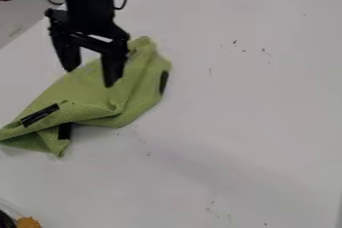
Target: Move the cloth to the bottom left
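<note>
My gripper [90, 76] hangs at the upper left of the camera view, its two fingers apart with nothing between them. Beneath and just in front of it lies the green cloth [93, 97], crumpled and folded over on the white table. The cloth stretches from behind the right finger down to the left edge of the view and bears several black strips. Part of its upper side is hidden behind the fingers. Whether the fingertips touch the fabric, I cannot tell.
The white table [234, 107] carries scattered dark specks at the upper right and near the bottom. An orange item [28, 222] beside something dark sits in the bottom left corner. The table's far edge crosses the upper right.
</note>
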Robot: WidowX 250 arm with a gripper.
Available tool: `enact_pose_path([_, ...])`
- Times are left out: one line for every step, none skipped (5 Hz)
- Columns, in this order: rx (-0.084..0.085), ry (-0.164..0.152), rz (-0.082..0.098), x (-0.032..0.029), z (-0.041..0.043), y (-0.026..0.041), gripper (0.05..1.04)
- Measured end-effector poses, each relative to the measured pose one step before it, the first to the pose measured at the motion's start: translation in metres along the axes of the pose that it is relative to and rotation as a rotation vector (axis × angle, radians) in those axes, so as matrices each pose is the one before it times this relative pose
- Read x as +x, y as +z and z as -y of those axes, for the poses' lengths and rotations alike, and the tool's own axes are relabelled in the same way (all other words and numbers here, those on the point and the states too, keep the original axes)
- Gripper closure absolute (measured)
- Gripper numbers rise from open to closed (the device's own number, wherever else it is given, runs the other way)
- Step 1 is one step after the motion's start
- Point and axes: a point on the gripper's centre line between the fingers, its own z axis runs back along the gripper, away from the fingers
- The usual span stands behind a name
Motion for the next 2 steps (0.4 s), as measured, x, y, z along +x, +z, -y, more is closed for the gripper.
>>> enact_pose_path([-0.0092, 0.0148, 0.0411, 0.01028, 0.02758, 0.00258, 0.082])
enact_pose_path([-0.0432, 0.0693, 0.0130, 0.00321, 0.01713, 0.00045, 0.082])
